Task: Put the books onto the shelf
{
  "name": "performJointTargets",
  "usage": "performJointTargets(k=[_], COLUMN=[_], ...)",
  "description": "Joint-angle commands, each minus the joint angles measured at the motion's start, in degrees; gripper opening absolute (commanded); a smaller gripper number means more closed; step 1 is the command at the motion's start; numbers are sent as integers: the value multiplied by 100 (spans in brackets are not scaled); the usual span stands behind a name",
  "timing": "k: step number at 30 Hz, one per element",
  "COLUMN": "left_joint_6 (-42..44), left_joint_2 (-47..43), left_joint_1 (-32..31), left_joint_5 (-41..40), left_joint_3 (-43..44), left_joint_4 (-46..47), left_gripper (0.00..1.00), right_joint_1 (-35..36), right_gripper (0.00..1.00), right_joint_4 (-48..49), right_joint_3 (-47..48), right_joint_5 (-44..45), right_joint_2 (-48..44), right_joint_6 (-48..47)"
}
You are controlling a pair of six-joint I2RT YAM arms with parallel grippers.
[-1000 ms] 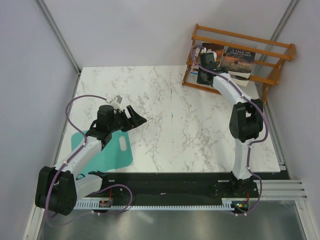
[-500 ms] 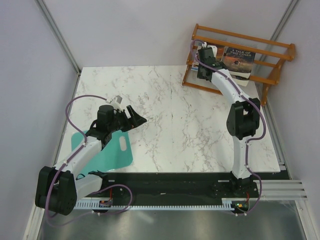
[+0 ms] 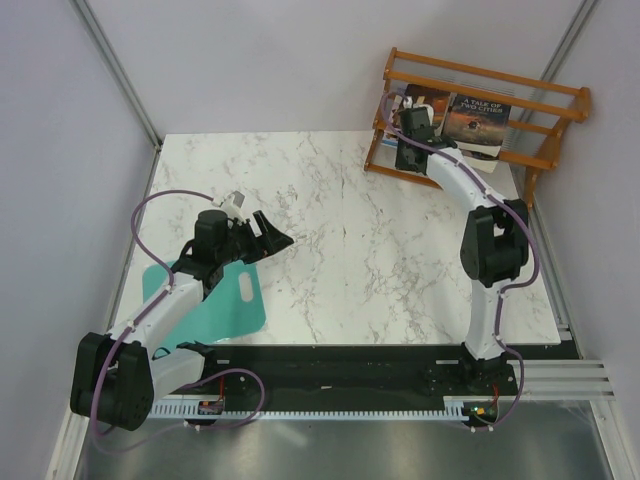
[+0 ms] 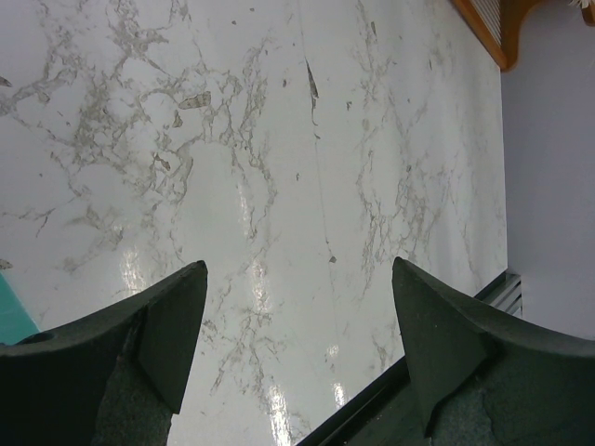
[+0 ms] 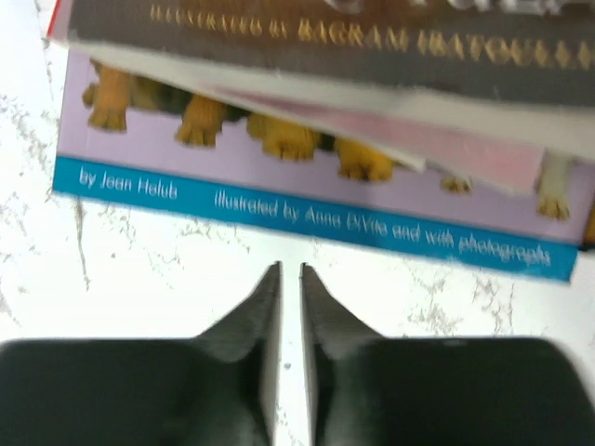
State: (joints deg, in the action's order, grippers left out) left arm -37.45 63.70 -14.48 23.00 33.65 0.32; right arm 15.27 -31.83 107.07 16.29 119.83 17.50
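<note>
I have the right gripper (image 3: 408, 158) down at the foot of the orange-brown wooden slatted shelf (image 3: 490, 74), which stands at the far right corner of the white marble-patterned table (image 3: 330, 200); in the right wrist view its black fingers (image 5: 251, 316) stand only a thin slit apart, with nothing in the slit and bare table under them; they touch no book. Just beyond the tips I see the lower edge of a pale lilac paperback with brown dog paws and a blue band (image 5: 307, 200); over it sits a dark-covered book with gold lettering (image 5: 372, 51), and a pink page (image 5: 483, 153) shows between the two. From above, the dark "A Tale of Two Cities" paperback (image 3: 478, 118) leans in the shelf just right of my right wrist; a dark red-brown paperback (image 3: 437, 97) sits beside it, partly hidden by the arm; how many books are there in all I cannot tell.

The left gripper (image 3: 272, 238) hovers over the table's left half, well apart from the shelf; its fingers (image 4: 172, 334) are spread wide and hold nothing, with only marble between them. A flat teal sheet with a handle hole (image 3: 235, 315) lies under the left forearm at the near left edge.
</note>
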Motion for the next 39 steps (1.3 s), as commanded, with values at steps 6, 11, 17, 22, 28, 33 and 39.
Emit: performJointTargets(k=[6, 11, 17, 22, 28, 33, 39], left_joint_6=[98, 133, 291, 572, 1073, 1196, 1407], left_joint_2=[-95, -139, -279, -490, -447, -86, 229], left_joint_1=[33, 33, 24, 24, 33, 33, 42], left_joint_5=[55, 99, 55, -155, -1077, -1439, -1509], left_joint_3=[-69, -157, -262, -131, 677, 1257, 1749], left_joint_4=[170, 206, 109, -468, -1410, -1842, -2097], left_gripper=[86, 87, 88, 88, 93, 95, 96], right_joint_1=[3, -129, -454, -586, -586, -595, -604], right_gripper=[62, 90, 98, 98, 98, 98, 98], right_joint_4=[801, 977, 1250, 952, 819, 653, 284], right_joint_3=[-967, -1328, -1952, -2163, -3312, -3921, -4115], right_joint_5=[-399, -294, -302, -390, -66, 49, 277], right_joint_2=[-1813, -2603, -3527, -3853, -4564, -4986, -5040], right_joint_6=[-141, 393, 869, 1010, 984, 809, 650])
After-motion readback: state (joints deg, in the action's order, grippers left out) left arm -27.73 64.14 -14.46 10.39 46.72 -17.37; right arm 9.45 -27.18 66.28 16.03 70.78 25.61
